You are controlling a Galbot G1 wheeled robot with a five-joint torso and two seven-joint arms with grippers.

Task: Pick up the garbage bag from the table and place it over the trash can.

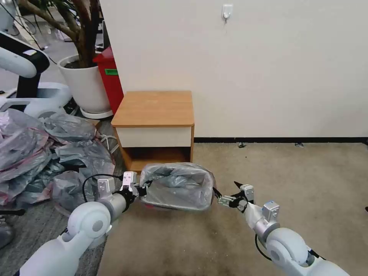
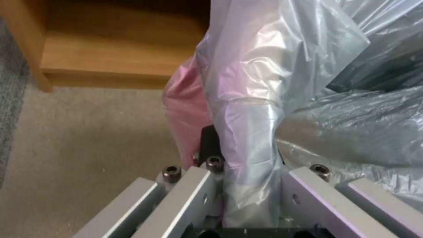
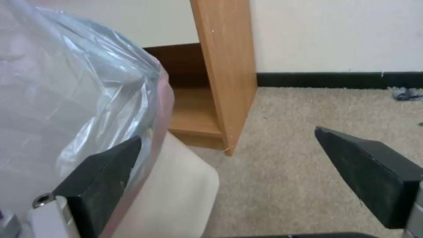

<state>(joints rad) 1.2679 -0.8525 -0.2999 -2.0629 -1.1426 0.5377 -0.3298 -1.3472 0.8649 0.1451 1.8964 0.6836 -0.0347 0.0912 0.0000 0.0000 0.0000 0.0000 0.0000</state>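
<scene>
The garbage bag (image 1: 178, 184) is draped over the trash can (image 3: 176, 195), which stands on the carpet in front of the table (image 1: 153, 109). The bag is translucent grey and crinkly, with a pink-red band (image 2: 187, 105) low on its side. My left gripper (image 1: 142, 189) is at the bag's left edge, shut on a fold of the plastic (image 2: 247, 138). My right gripper (image 1: 226, 191) stands open just off the bag's right edge. One black pad (image 3: 103, 172) lies against the bag and the other (image 3: 374, 172) hangs over bare carpet. The table top is bare.
A big heap of grey bags (image 1: 42, 153) lies on the floor to the left. Behind it are a white plant pot (image 1: 86, 82) and a red box (image 1: 111, 76). A cream wall (image 1: 249, 69) runs behind the table. Open beige carpet (image 1: 291, 180) spreads to the right.
</scene>
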